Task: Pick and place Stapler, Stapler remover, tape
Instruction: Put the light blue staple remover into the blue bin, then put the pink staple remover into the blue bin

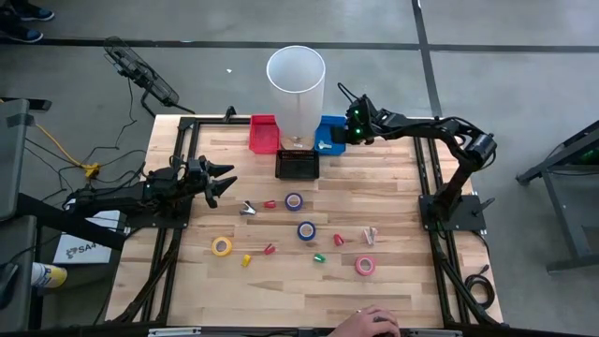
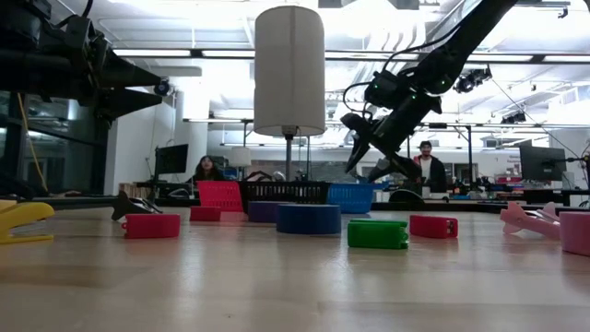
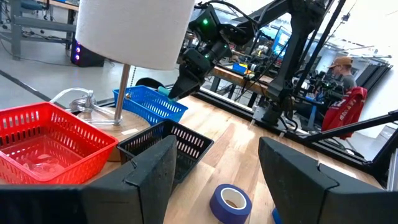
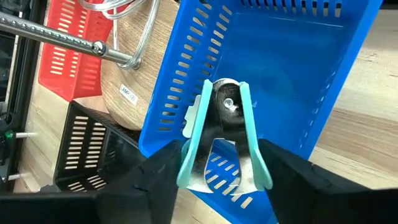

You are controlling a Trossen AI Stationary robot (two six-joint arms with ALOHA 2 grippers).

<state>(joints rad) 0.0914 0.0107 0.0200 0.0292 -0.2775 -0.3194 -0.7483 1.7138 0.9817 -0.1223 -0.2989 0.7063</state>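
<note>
Both right gripper [image 4: 217, 163] fingers straddle staple remover [image 4: 222, 134].

Three baskets [image 1: 297, 165] are set behind the scattered tape rolls [image 1: 294, 201]; a staple remover [image 4: 222, 134] is seen over the rightmost basket [image 1: 329, 129].

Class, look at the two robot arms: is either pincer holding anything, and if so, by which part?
The left pincer holds nothing. A teal staple remover sits between the right pincer's fingers over the blue basket; whether it is gripped cannot be told.

Teal stapler remover [image 4: 222, 140] (jaws splayed) over blue basket [image 4: 311, 74].
</note>
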